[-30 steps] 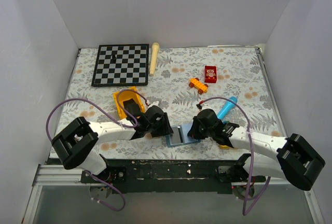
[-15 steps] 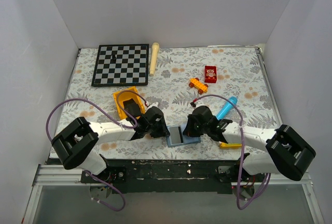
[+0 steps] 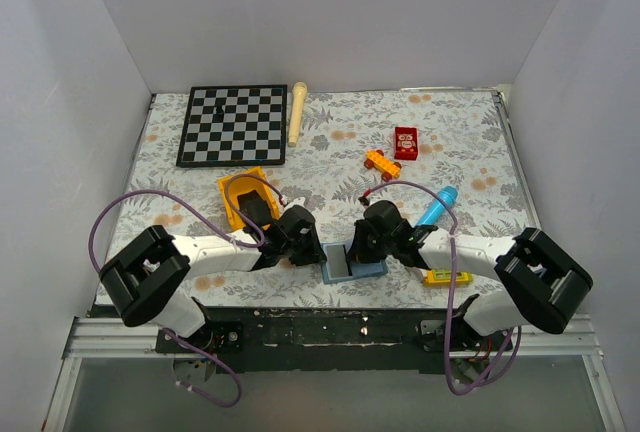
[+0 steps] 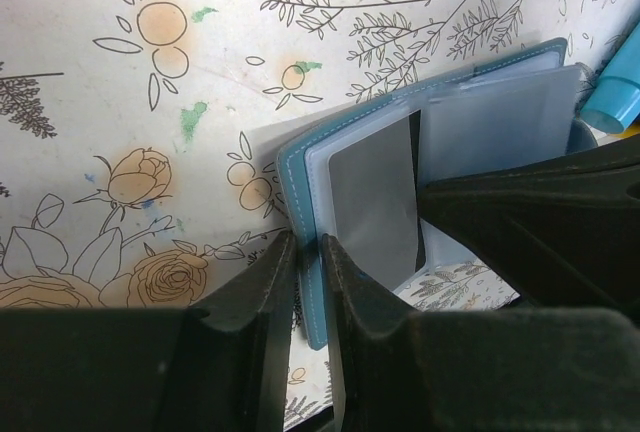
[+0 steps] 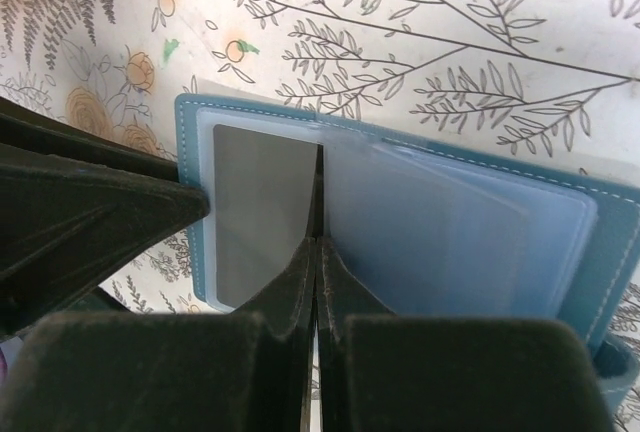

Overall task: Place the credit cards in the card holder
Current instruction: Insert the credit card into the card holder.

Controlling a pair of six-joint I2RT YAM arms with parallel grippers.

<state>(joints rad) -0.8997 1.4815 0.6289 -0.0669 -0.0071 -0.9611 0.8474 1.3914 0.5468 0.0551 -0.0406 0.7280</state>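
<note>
Wrist views show what overhead hides — left claw pinching the card holder edge, right claw fully closed.

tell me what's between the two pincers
Only the open card holder: the left pincer grips its edge, the shut right pincer is over its middle. Top view shows it.

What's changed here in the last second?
The right pincer pushed left, onto the open card holder, uncovering a yellow block. The left pincer narrowed around the holder's left edge. Holder and chessboard stayed put.
</note>
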